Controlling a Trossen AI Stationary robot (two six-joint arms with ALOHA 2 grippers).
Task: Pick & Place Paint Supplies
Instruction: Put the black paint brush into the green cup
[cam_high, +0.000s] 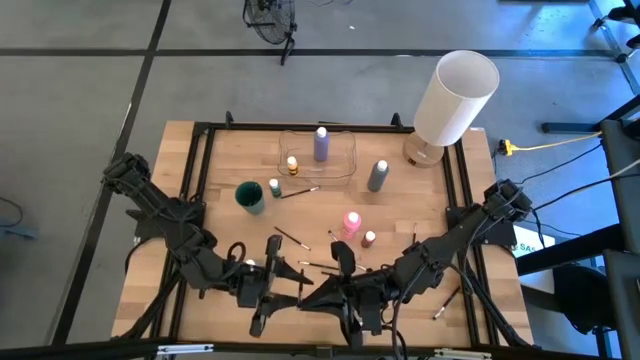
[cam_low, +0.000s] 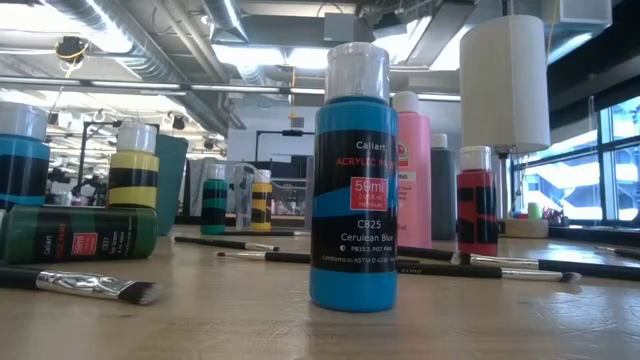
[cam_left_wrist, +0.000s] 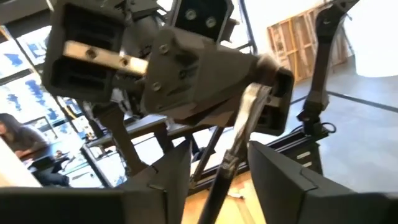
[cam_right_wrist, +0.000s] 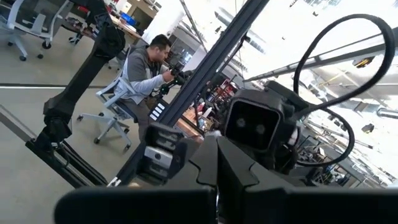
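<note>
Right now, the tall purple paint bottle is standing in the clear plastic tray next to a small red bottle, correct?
Not quite. The tall purple paint bottle does stand in the clear plastic tray, but its neighbour there is a small yellow bottle, not a red one. The high view shows it.

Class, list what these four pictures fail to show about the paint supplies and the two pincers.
- High view: both pincers meet at the table's near edge; the dark arms hide part of what lies between them.
- Left wrist view: the left pincer straddles a thin paintbrush; its handle end is cut off.
- Low view: the blue bottle partly hides the pink bottle.
</note>
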